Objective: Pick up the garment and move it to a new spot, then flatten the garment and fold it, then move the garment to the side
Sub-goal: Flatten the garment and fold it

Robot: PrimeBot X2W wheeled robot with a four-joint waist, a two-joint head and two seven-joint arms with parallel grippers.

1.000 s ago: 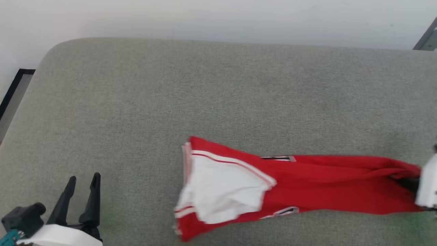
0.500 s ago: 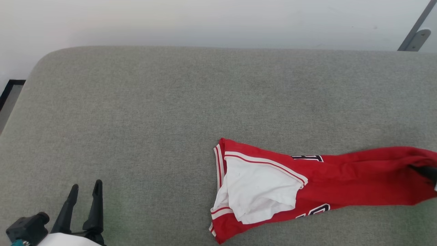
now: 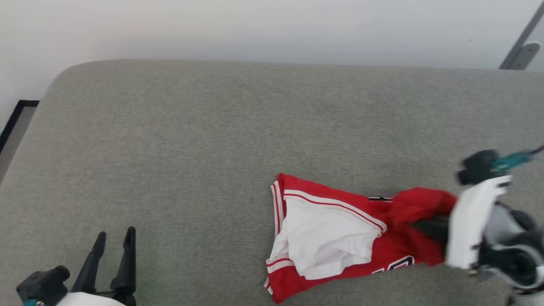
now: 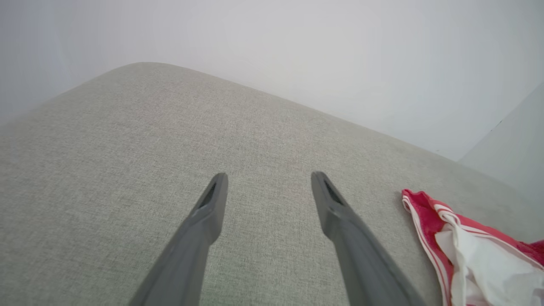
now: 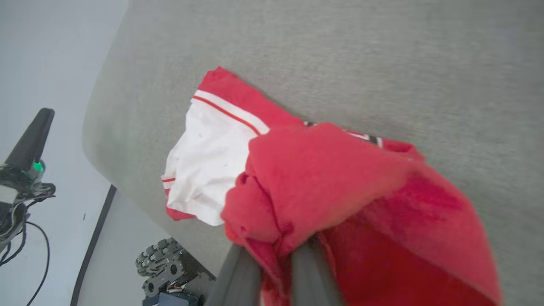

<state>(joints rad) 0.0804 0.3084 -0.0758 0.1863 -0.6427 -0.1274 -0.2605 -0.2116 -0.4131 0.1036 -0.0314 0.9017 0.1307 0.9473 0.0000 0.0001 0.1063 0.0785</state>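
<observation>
There is one garment (image 3: 331, 238) here: a red jersey with a single white panel showing, edged in red-and-white striped trim, and bits of black-and-white lettering peeking out along its far and near edges. It sits on the near right part of the grey padded surface (image 3: 212, 140). Its left end, the one with the white panel, lies flat on the padding. Its right end is gathered into a red bunch and raised off the surface.

That bunch is in the right jaws, one of two pairs in the room. They are pinched narrow on the red cloth. From the right wrist, the two grey fingers (image 5: 238, 276) stand close together with a fold of fabric caught between them, and the rest of the red cloth drapes over and past them. From the head, the cloth hides most of the fingers, and the arm's white wrist housing (image 3: 471, 225) stands just to the right of the bunch.

The left jaws are at the near left, well apart from the garment. Their two dark fingers (image 4: 204, 225) are spread wide with only bare padding between them, and the jersey's striped edge lies off to their right.

A pale wall (image 3: 255, 29) runs along the far side of the padded surface, with one grey metal bracket (image 3: 520, 53) at the far right.
</observation>
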